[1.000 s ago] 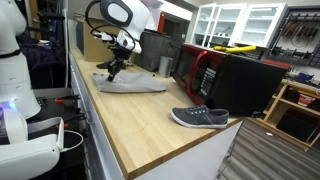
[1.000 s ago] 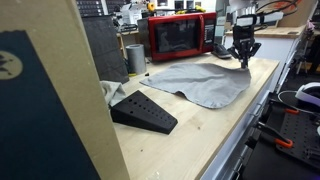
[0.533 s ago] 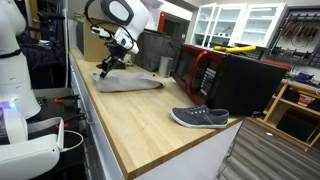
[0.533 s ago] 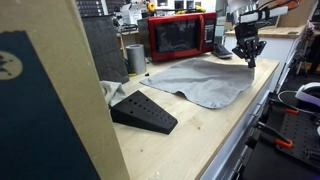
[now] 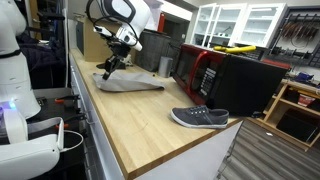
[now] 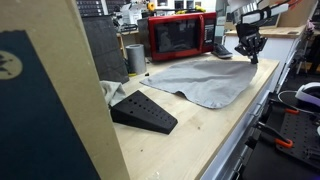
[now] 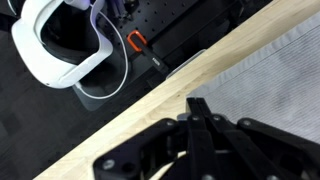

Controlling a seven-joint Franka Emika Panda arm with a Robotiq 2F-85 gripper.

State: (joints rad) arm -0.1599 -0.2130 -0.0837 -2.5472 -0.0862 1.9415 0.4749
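Wrist view: the gripper (image 7: 196, 108) has its fingers pressed together on a corner of the grey cloth (image 7: 275, 85), which lies on the wooden table (image 7: 140, 115) close to its edge. In an exterior view that corner is raised off the table at the far left, well apart from a shoe (image 5: 200, 118) lying near right beside a red microwave (image 5: 204, 72). In an exterior view the cloth spreads from the gripper at far right toward a black wedge (image 6: 143, 110) near left.

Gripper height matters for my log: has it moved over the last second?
Yes. In an exterior view the gripper has risen and drifted right, away from the red microwave, pulling a corner of the grey cloth up.
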